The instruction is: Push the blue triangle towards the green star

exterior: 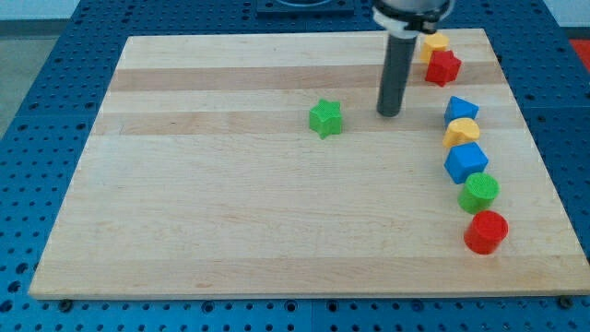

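The blue triangle (460, 110) lies near the board's right edge, at the head of a column of blocks. The green star (325, 118) lies near the middle of the board, toward the view's top. My tip (390, 113) rests on the board between them, roughly level with both. It is about as far from the triangle on its right as from the star on its left, and touches neither.
A yellow block (433, 43) and a red star (442, 66) sit at the view's top right. Below the blue triangle lie a yellow block (462, 133), a blue cube (466, 162), a green cylinder (479, 193) and a red cylinder (486, 231). The wooden board (230, 212) lies on a blue perforated table.
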Controlling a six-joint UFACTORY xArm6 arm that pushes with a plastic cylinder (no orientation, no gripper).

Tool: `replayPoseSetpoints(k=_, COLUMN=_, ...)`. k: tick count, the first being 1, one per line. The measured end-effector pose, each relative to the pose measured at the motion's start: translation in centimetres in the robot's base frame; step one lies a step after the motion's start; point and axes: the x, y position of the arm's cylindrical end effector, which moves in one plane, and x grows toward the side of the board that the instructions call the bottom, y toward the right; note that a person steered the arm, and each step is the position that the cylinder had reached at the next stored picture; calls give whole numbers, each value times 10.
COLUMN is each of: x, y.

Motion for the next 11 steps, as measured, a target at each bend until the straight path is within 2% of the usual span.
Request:
replayPoseSetpoints(k=3, x=-13, y=139)
replayPoseSetpoints(k=4, x=19, y=152)
replayPoseSetpoints(k=7, x=29, y=88)
replayPoseSetpoints(k=11, x=42, y=46)
